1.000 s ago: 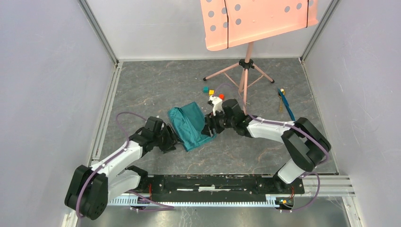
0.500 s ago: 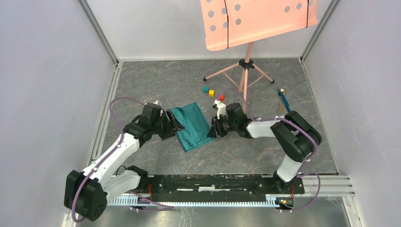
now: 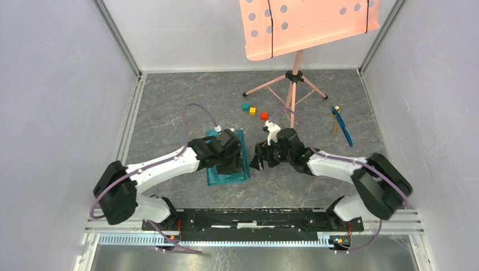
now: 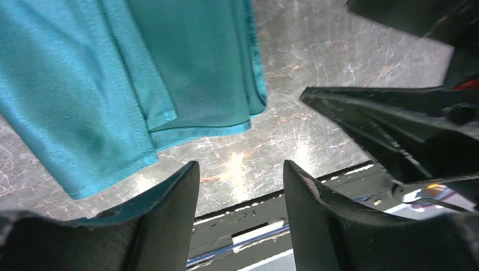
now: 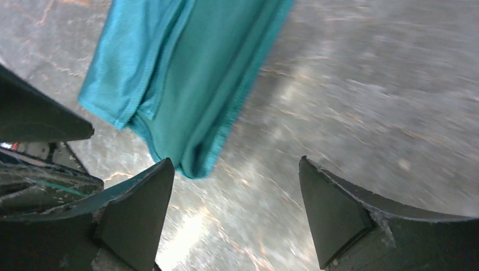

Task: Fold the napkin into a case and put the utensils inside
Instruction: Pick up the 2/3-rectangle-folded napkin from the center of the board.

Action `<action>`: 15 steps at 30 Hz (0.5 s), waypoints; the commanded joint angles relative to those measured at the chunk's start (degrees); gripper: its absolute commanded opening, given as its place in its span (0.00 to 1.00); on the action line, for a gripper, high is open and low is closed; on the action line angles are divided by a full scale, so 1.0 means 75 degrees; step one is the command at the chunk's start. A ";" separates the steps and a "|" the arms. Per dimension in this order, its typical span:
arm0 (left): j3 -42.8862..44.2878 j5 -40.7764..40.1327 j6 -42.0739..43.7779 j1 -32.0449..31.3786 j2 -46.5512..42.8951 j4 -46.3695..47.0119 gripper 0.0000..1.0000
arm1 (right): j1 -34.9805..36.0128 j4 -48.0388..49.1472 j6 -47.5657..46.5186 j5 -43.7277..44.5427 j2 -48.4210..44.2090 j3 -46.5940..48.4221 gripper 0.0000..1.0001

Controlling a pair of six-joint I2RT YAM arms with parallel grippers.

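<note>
The napkin [image 3: 223, 178] lay on the grey marbled tabletop [image 3: 186, 101] as a narrow folded strip, near the middle and a little left of centre, its long sides running away from the arm bases. In the left wrist view its layered hems showed as overlapping folds, with one corner close to the near finger.

The left tool [image 4: 240, 169] hung over the strip, its fingers apart, with only bare tabletop between them and no cloth gripped. From above, the left arm covered most of the strip's middle.

The right tool [image 5: 236, 164] sat just beside the strip's right edge, its fingers spread wide and holding nothing. In its own view the strip's folded end lay close to one fingertip, though that picture was partly blurred.

The utensils [image 3: 342, 127] lay together well apart from the napkin, far to the right, beside the legs of a pink music stand [image 3: 305, 25]. Three small coloured cubes [image 3: 252, 110] sat between the stand and the napkin.
</note>
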 commanded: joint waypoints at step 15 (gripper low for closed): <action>0.2561 -0.2049 -0.0294 -0.1431 0.3057 -0.1473 0.62 | -0.0676 -0.1209 -0.0525 0.1611 -0.3378 -0.1744 0.98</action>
